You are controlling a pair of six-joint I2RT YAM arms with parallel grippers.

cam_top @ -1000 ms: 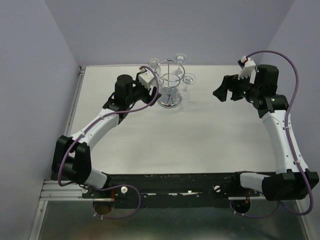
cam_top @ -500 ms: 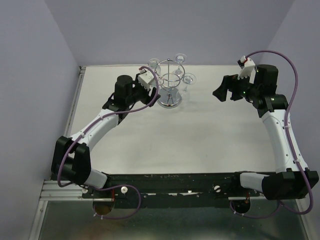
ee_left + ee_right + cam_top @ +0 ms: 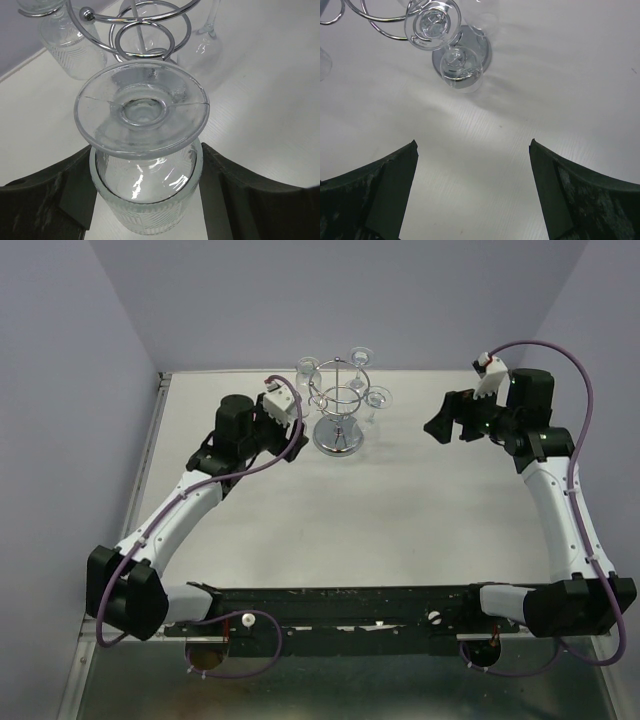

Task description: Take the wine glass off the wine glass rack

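The chrome wine glass rack (image 3: 338,400) stands at the back middle of the table on its round mirrored base (image 3: 338,436). My left gripper (image 3: 291,422) is just left of it, shut on the bowl of a clear wine glass (image 3: 142,112). The glass is upside down with its round foot facing the camera, just in front of a wire hook loop (image 3: 150,27) and apart from it. The black fingers (image 3: 47,200) press the bowl from both sides. My right gripper (image 3: 441,427) is open and empty, right of the rack. The rack base also shows in the right wrist view (image 3: 465,60).
Three more glasses hang on the rack, at the back left (image 3: 307,367), the back (image 3: 360,357) and the right (image 3: 377,398). Two of them show in the left wrist view, at the upper left (image 3: 70,47) and the upper right (image 3: 207,35). Lilac walls close the table at the back and sides.
My left gripper has drawn back to the left and toward me, away from the rack, with the wine glass in it. The right arm has not moved.
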